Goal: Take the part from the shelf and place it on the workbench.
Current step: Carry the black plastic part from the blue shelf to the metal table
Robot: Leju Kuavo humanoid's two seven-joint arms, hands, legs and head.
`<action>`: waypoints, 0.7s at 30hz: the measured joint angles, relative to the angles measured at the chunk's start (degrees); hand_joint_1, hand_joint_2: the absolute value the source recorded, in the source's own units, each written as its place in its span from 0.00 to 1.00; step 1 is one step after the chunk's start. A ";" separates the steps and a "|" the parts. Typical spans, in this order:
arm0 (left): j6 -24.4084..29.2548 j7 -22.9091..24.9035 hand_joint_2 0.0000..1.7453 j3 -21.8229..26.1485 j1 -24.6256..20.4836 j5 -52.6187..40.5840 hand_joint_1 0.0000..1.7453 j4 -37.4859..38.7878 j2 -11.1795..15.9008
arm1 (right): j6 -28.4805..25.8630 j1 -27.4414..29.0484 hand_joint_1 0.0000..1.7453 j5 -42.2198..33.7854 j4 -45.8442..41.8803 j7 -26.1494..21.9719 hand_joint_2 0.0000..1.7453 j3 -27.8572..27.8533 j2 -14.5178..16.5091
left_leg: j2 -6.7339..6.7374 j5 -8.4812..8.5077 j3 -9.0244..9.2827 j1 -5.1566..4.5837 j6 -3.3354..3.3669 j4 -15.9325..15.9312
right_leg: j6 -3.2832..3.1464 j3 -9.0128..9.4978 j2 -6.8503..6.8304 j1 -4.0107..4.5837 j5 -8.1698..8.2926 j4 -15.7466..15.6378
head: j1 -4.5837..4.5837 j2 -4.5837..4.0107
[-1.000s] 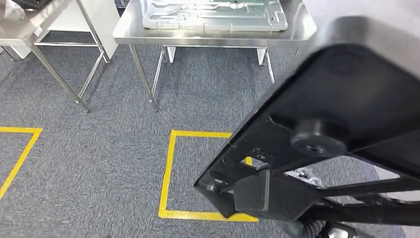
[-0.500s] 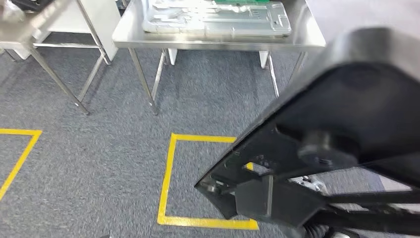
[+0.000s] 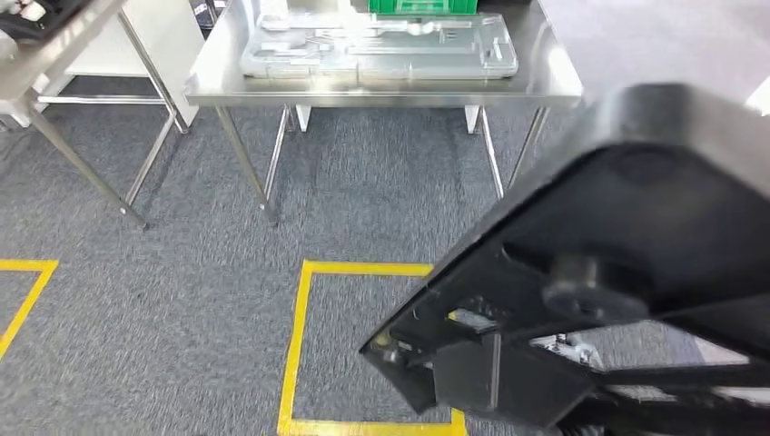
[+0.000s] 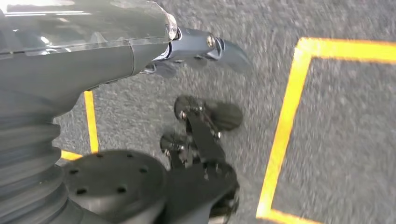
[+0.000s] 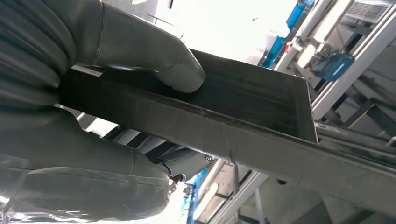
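Black and angular, the part [image 3: 636, 263] fills the lower right of my head view, carried well above the floor; its underside faces the camera, showing a round boss and cut-out openings. From the right wrist view I see my right hand [image 5: 88, 116] clamped on the part [image 5: 243, 116]: the thick grey thumb [image 5: 154, 56] presses on one face near an edge while the rest of the hand wraps the opposite side. My left hand [image 4: 187, 46] hangs over the carpet; in the left wrist view its grey cover and one metal-tipped finger [image 4: 219, 46] are visible with nothing in them, but I cannot tell whether the fingers are spread or curled. Ahead in the head view stands the stainless-steel workbench [image 3: 227, 77] on thin legs, well apart from the part. On the workbench lies a pale grey moulded tray [image 3: 381, 50], and just behind that tray a green crate [image 3: 422, 6] is cut off by the frame edge. A second steel table [image 3: 54, 45] stands to the left of the workbench. Grey carpet [image 3: 163, 300] covers the floor, marked with a yellow tape square [image 3: 300, 345] lying between me and the workbench and partly hidden by the part; another yellow tape corner [image 3: 27, 291] lies at the far left.
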 joint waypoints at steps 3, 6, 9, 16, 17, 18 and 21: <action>0.03 -0.10 1.00 0.14 0.16 -0.02 0.00 -0.01 -0.08 | -0.05 0.53 0.93 0.10 -0.43 -0.01 1.00 -0.09 0.01 | -0.07 0.64 1.65 0.32 0.75 -1.37 | 0.93 -0.02 -0.05 -0.08 -0.30 1.98 | 0.10 0.00; 0.03 -0.20 1.00 0.17 -0.03 -0.06 0.00 -0.01 -0.15 | -0.14 0.70 0.93 0.05 -0.73 -0.03 1.00 -0.30 0.02 | -0.05 0.35 2.92 0.58 1.25 -2.12 | 1.88 -4.83 -0.20 -0.52 -3.83 10.04 | 0.38 0.00; 0.03 -0.22 1.00 0.19 -0.04 -0.10 0.00 -0.01 -0.18 | -0.20 1.12 0.93 0.05 -0.74 -0.02 1.00 -0.59 0.00 | -0.10 -0.58 3.83 0.67 1.13 -2.12 | 2.78 -9.87 -0.31 -1.18 -4.89 14.87 | 0.37 0.00; 0.03 -0.23 1.00 0.19 -0.14 -0.15 0.00 -0.01 -0.40 | -0.19 1.48 0.93 0.03 -0.98 -0.01 1.00 -0.86 0.00 | -0.14 -2.62 6.16 0.79 -1.14 -1.78 | 1.21 -5.88 -0.70 -1.04 3.95 0.45 | 0.33 0.00; 0.03 -0.24 1.00 0.19 -0.12 -0.16 0.00 -0.01 -0.40 | -0.19 1.56 0.93 0.03 -1.02 -0.01 1.00 -0.87 0.01 | -0.10 -2.71 6.27 0.85 -1.48 -1.39 | 0.78 -5.48 -0.60 -1.12 4.29 0.24 | 0.30 0.00; 0.03 -0.25 1.00 0.19 -0.13 -0.16 0.00 -0.01 -0.40 | -0.19 1.58 0.93 0.03 -1.04 -0.02 1.00 -0.87 0.01 | -0.09 -2.97 6.25 0.92 -1.76 -0.40 | 0.40 -5.00 -0.54 -1.21 4.24 0.06 | 0.27 0.00; 0.02 -0.27 1.00 0.19 -0.35 -0.34 0.00 -0.01 -0.46 | -0.10 1.63 0.93 -0.03 -1.05 -0.03 1.00 -0.87 0.06 | -0.09 -6.91 2.08 1.08 -2.33 7.74 | -0.47 -3.96 -0.62 -1.22 3.64 -0.18 | 0.02 0.00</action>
